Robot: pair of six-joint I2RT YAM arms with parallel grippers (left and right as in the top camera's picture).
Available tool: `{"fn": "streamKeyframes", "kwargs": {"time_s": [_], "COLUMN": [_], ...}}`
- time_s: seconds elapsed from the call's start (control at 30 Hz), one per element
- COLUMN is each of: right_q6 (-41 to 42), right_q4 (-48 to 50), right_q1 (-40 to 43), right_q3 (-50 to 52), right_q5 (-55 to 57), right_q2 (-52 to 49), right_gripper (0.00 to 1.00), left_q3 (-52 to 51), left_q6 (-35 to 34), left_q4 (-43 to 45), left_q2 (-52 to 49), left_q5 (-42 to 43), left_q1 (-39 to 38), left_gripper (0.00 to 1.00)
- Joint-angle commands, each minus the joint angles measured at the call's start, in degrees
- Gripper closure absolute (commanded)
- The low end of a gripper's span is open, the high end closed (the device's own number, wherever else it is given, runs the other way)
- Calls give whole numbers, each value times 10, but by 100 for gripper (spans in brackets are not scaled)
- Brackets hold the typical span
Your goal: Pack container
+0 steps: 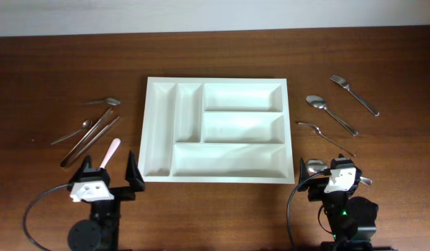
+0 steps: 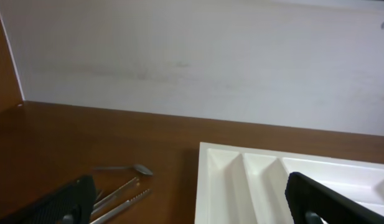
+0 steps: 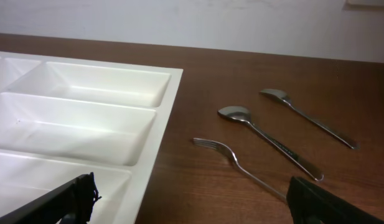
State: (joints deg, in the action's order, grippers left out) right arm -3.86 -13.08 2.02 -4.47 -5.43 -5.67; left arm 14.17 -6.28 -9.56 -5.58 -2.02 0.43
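Note:
The container (image 1: 149,129) is a white tray with five empty compartments, lying in the middle of the wooden table. Its left end (image 2: 205,177) shows in the left wrist view and its right end (image 3: 170,102) in the right wrist view. My left gripper (image 1: 108,169) hangs open near the tray's front left corner, and its black fingers (image 2: 62,202) hold nothing. Off the front right corner my right gripper (image 1: 332,169) is open and empty too, with a fork (image 3: 233,159) on the table ahead of its fingers (image 3: 333,204).
Left of the tray lie a spoon (image 1: 103,102), a second spoon (image 1: 72,132), a pair of metal tongs and a pink-handled utensil (image 1: 111,151). On the right are a fork (image 1: 355,95), a spoon (image 1: 331,114), another fork (image 1: 326,137) and a spoon (image 1: 314,166) by the right gripper.

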Motion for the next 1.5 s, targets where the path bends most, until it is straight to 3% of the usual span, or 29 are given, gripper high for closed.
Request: {"fn": "streamKeyframes", "kwargs": {"time_s": [0.0, 0.3, 0.57, 0.93, 1.03, 1.1, 1.2, 1.37, 1.47], "right_q6": [-2, -2, -2, -1, -1, -1, -1, -1, -1], "right_q4": [1, 1, 1, 1, 1, 1, 1, 1, 1], "right_q1": [-5, -5, -5, -5, -5, -5, -5, -5, -5], "right_q3": [5, 5, 5, 5, 5, 5, 5, 5, 5], "right_q5": [-5, -5, -5, -5, -5, -5, -5, -5, -5], "right_q2": [7, 7, 7, 7, 7, 7, 7, 7, 7], "right_gripper": [1, 1, 1, 1, 1, 1, 1, 1, 1], "left_q3": [67, 279, 439, 487, 487, 487, 487, 487, 487], "left_q6": [-7, 14, 27, 27, 27, 28, 5, -222, -310], "left_q4": [-14, -103, -240, -369, -426, -459, -475, -501, -499], "left_q2": [-56, -280, -448, -486, -487, -487, -487, -518, -551], "left_q5": [-10, -10, 24, 400, 431, 406, 278, -45, -125], "left_q1": [-3, -3, -2, -3, -3, -3, -3, 3, 19], "left_gripper": [1, 1, 1, 1, 1, 1, 1, 1, 1]}}
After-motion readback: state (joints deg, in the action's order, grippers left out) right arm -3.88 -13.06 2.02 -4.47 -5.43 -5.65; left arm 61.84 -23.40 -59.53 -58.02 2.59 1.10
